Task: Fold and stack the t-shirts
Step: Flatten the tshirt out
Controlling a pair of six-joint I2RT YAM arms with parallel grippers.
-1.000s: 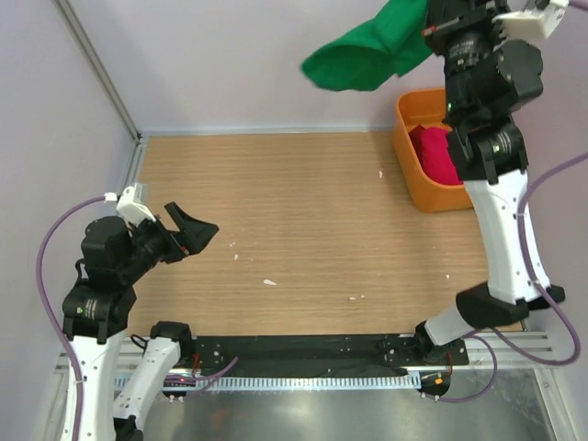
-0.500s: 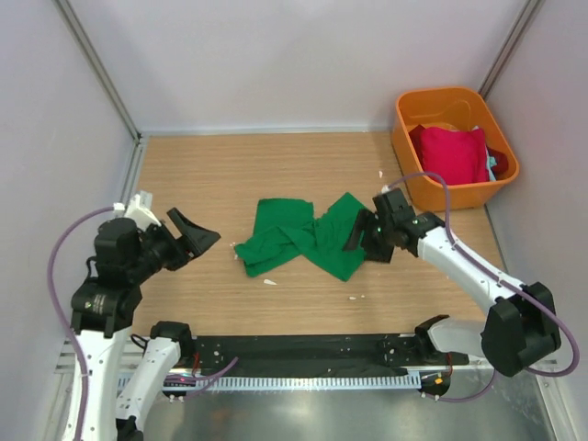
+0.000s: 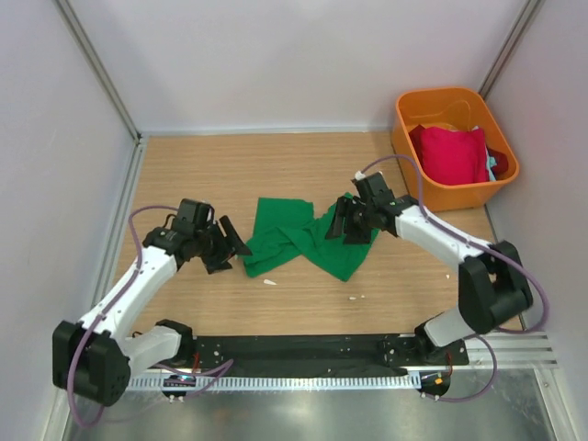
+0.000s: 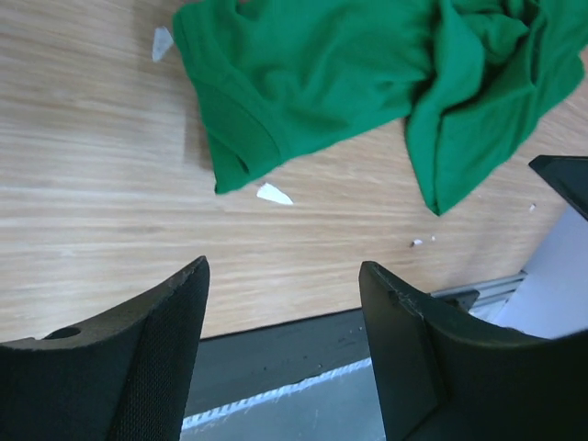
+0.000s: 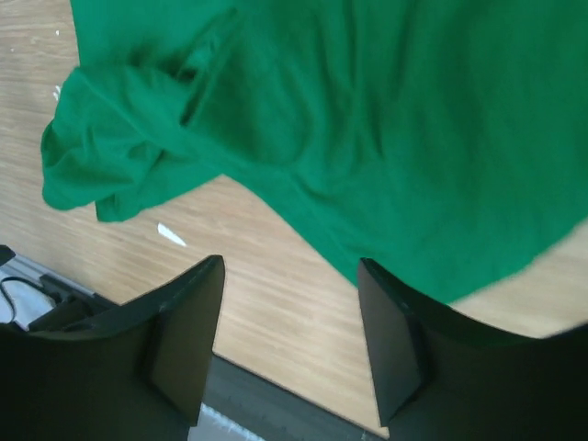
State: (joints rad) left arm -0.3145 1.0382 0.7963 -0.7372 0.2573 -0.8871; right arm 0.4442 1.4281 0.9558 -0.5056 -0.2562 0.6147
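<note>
A bright green t-shirt [image 3: 299, 237] lies crumpled and partly folded over itself in the middle of the wooden table. My left gripper [image 3: 231, 247] hovers just left of its left edge, open and holding nothing. In the left wrist view the green t-shirt [image 4: 340, 83] lies beyond my open left gripper [image 4: 283, 276]. My right gripper [image 3: 350, 226] hangs open over the shirt's right part. The right wrist view shows the green t-shirt [image 5: 386, 119] below and ahead of my open right gripper [image 5: 289, 271]. A crimson red t-shirt [image 3: 452, 154] and a bit of a teal one [image 3: 494, 164] lie in the bin.
The orange plastic bin [image 3: 401, 140] stands at the back right against the wall. Small white scraps [image 3: 269, 282] lie on the wood near the shirt; one scrap [image 4: 273, 193] shows by the shirt's hem. A black rail [image 3: 303, 351] runs along the near edge.
The right arm came down from high with the green t-shirt, let it go on the table and now hangs open over it. The left arm moved right, up to the shirt's left edge.
</note>
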